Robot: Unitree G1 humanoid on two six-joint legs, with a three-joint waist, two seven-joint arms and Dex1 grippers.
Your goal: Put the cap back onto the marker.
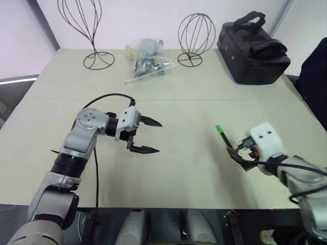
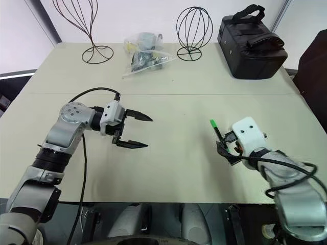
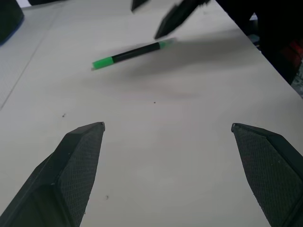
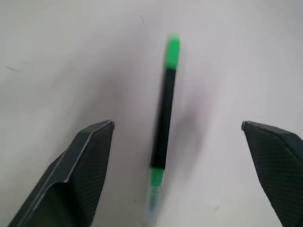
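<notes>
the marker (image 4: 163,118) lay on the table (image 1: 194,92) near its right front part, just ahead of the right gripper (image 4: 177,127), its black barrel lined up between the two fingers and touching neither. a bright green cap (image 4: 173,49) sat on the far end, and a shorter green stretch showed at the near end, blurred where it met the lower edge of the right wrist view. whether the cap was pushed fully home could not be told.

the right gripper's fingers were spread wide, one on each side of the marker, gripping nothing. the left gripper (image 1: 149,136) hung over the middle of the table, well apart from the marker, its fingers also spread wide and empty, pointing across toward the right arm. from the left wrist view the marker (image 3: 128,55) lay on bare tabletop beyond those fingertips, with the dark tips of the right gripper just behind it.

nothing stood between either gripper and the marker. along the far edge of the table, well away, stood two wire stands (image 1: 94,30), a clear plastic bag (image 1: 145,61) of small items between them, and a black bag (image 1: 253,48) at the far right corner. a black cable (image 1: 110,97) looped over the left arm.
</notes>
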